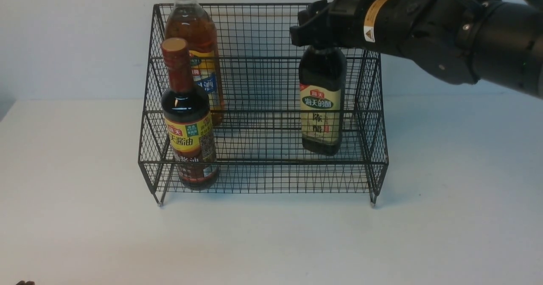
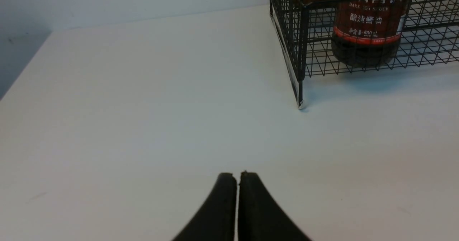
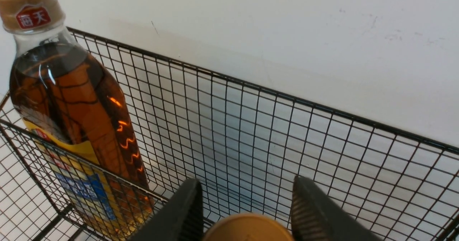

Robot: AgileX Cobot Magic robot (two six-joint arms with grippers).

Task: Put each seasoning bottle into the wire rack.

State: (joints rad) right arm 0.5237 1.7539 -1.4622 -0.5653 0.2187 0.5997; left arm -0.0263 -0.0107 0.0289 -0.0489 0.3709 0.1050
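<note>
The black wire rack [image 1: 263, 163] stands mid-table. At its left, the amber seasoning bottle [image 1: 193, 26] stands on the upper tier. The dark red-necked bottle [image 1: 186, 119] stands on the lower tier in front of it. My right gripper [image 1: 312, 43] is shut on the top of the dark squarish bottle [image 1: 321, 107], which stands slightly tilted inside the rack's right part. In the right wrist view its tan cap [image 3: 247, 228] sits between the fingers [image 3: 186, 205], beside the amber bottle [image 3: 71, 101]. My left gripper [image 2: 236, 174] is shut and holds nothing, low over the table well in front and to the left of the rack.
The white table [image 1: 85, 217] runs around the rack on every side. A pale wall [image 1: 85, 34] stands close behind the rack's tall back [image 3: 287, 126].
</note>
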